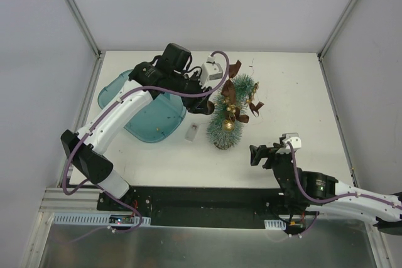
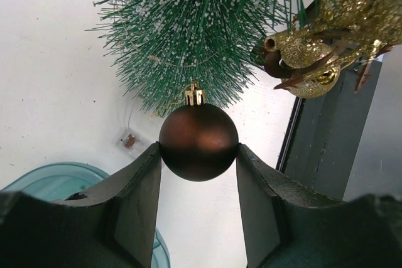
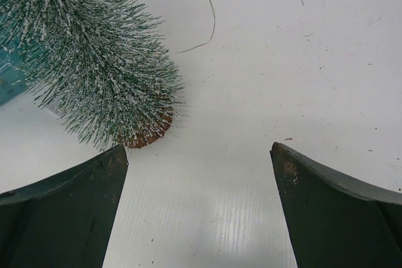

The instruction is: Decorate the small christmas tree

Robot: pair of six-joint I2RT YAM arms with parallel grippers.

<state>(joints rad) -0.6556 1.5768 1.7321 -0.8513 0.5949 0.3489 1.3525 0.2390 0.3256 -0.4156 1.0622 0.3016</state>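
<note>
Left wrist view first: my left gripper [image 2: 198, 155] is clenched on a matte brown bauble [image 2: 198, 139], pads pinching it across its widest part, gold cap [image 2: 195, 95] pointing away from me. The small christmas tree [image 2: 188, 36] is right ahead. Its frosted bristles reach down to the cap, though I can't tell if they touch.

From the top external camera the tree sits mid-table, just right of the teal tray [image 1: 147, 123], and it already carries gold baubles [image 1: 228, 125] and brown bows [image 1: 242, 114].

I judge this tree as very light and easy to knock over. The bristles are soft and springy, so they'll give under a push, not hold a grip. If I need to steady it, I'd take it low, at the stiff cork base [image 3: 147, 136], never by the branches.

On the right wrist camera, my right gripper [image 3: 199, 150] is spread wide with nothing in it, low over the bare table. The base lies just past its left finger, near but apart, off to the side and outside the jaws' opening.
</note>
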